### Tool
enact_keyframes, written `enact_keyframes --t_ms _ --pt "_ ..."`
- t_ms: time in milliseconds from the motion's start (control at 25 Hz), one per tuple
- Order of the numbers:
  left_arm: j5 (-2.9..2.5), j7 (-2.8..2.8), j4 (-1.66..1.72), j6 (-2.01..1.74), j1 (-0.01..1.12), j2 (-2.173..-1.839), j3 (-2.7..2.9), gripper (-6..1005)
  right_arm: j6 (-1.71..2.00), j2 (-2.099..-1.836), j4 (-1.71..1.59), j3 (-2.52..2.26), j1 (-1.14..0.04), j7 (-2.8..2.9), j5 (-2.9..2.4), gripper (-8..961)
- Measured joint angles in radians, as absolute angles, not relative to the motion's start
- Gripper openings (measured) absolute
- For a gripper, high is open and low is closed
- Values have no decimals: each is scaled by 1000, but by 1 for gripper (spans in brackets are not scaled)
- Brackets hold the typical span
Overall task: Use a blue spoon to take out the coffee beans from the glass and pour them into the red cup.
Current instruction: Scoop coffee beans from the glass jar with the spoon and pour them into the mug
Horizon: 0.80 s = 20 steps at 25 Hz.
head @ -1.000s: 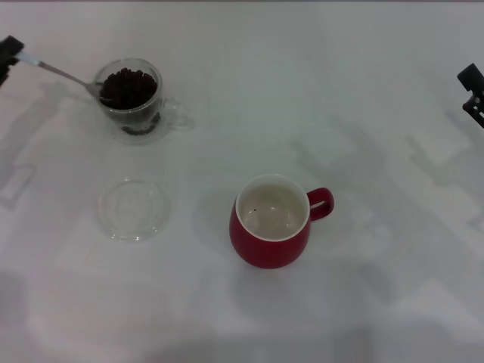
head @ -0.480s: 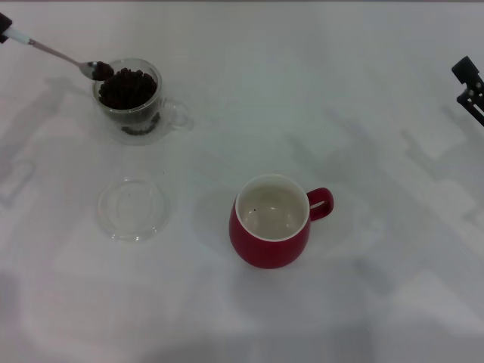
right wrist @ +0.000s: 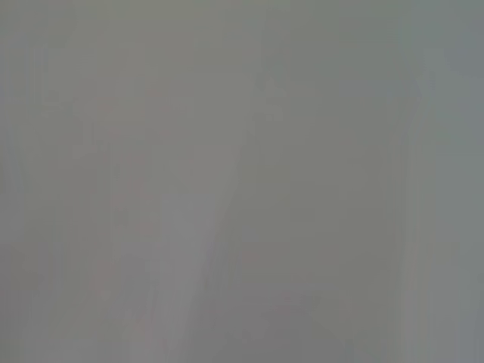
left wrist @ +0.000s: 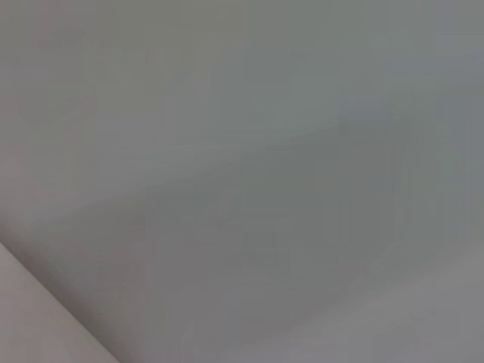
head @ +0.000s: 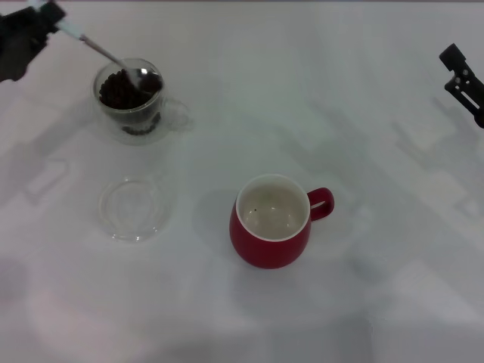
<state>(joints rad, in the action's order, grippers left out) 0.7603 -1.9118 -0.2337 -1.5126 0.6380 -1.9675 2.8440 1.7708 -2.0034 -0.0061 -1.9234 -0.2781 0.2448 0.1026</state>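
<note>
In the head view my left gripper is at the far left corner, shut on the pale handle of the blue spoon. The spoon slants down to the glass, and its shiny bowl sits just inside the rim on the handle side, above the coffee beans. I see some beans in the spoon's bowl. The red cup stands upright in the middle of the table with its handle pointing right, well apart from the glass. My right gripper is parked at the right edge. Both wrist views show only plain grey.
A flat clear round glass dish lies on the white table, in front of the glass and left of the red cup. A dark speck lies inside the red cup.
My left gripper has moved right into view. The spoon, which was lifted with beans at the glass's left rim, now has its bowl inside the right rim. The right gripper has drifted slightly.
</note>
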Motion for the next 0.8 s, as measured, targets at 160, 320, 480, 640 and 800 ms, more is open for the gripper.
enact_keyframes --t_ms 160,320,480,640,800 --pt "708 -1917 -219 -1549 663 -1966 2844 133 1771 -2003 -12 -1922 -286 241 104 876" --pt "663 -1918 -199 -1566 685 -1966 2844 133 1771 -2003 -13 -1922 -287 240 110 876" --pt "613 -1919 -198 -1572 707 -1972 2844 133 1771 -2003 -13 -1921 -287 221 111 876" --pt "559 -1917 -198 -1573 738 -1981 2844 133 1771 -2003 -13 -1920 -283 216 112 876" --pt "496 -1891 -198 -1572 772 -1995 2844 134 1774 -2003 -12 -1920 -277 216 112 876"
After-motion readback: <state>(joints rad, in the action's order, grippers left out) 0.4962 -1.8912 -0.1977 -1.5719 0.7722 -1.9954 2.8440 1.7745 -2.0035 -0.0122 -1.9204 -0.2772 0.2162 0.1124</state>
